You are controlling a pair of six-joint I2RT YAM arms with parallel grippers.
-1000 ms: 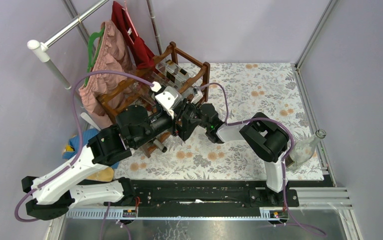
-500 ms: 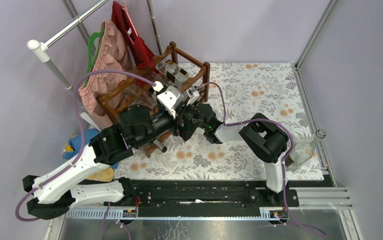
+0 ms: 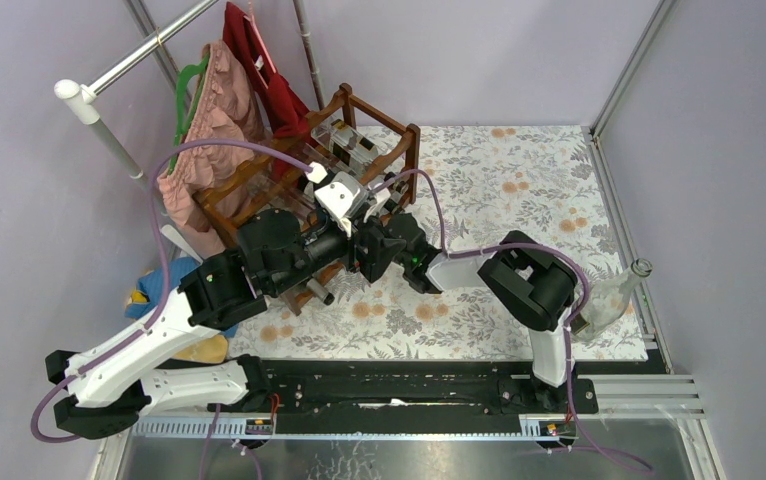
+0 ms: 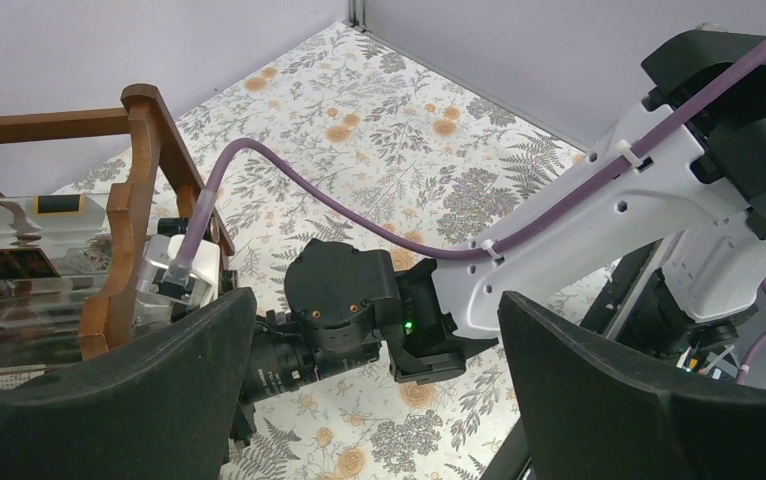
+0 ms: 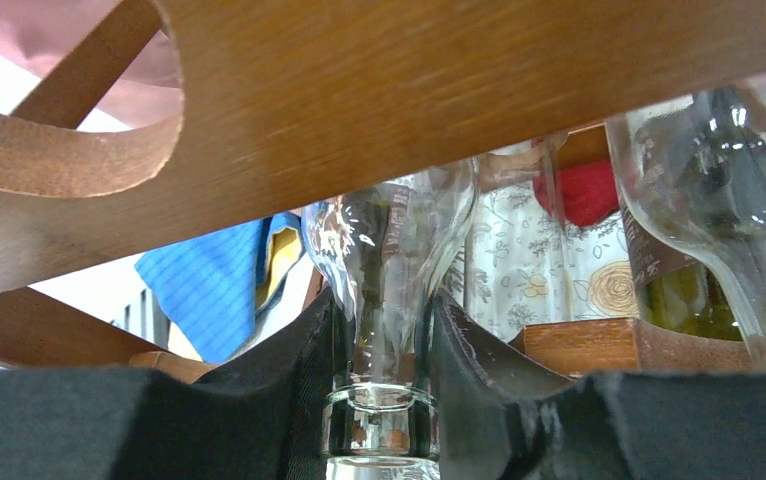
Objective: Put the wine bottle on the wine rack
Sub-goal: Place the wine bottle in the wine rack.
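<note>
At the far left corner of the table (image 3: 519,180), which is covered by a floral cloth, the rack (image 3: 411,150) is set. Pink and red clothes (image 3: 204,130) are hung on a bar (image 3: 129,60) just beside it. Both arms are brought to the rack's near right side. The left arm (image 3: 159,340) is stretched up from the bottom left, and the right arm (image 3: 529,285) is bent leftward across the cloth, so that the wrists are close together.

Stored bottles (image 3: 344,140) are laid in the rack's top tier. A spare bottle (image 3: 609,298) of clear glass is seen at the table's right edge, well apart from the rack.

From the right wrist, a scalloped rail (image 5: 459,80) of the rack is seen crossing overhead. The bottle (image 5: 389,260), also of clear glass, is seen below it inside the rack, its neck pointed at the camera. The right claw (image 5: 379,340) is clamped on that neck, only narrowly parted, with one finger (image 5: 259,400) pressed against each side just behind the lip. A labelled bottle (image 5: 719,200) is lodged just to the right. Whether the gripped bottle is resting on a rail cannot be told.

The left claw (image 4: 371,310) is spread wide apart, and nothing is held or touched by it. Beyond its fingers the right arm's wrist and purple cable (image 4: 359,215) are seen, with a rack post (image 4: 149,160) to the left.
</note>
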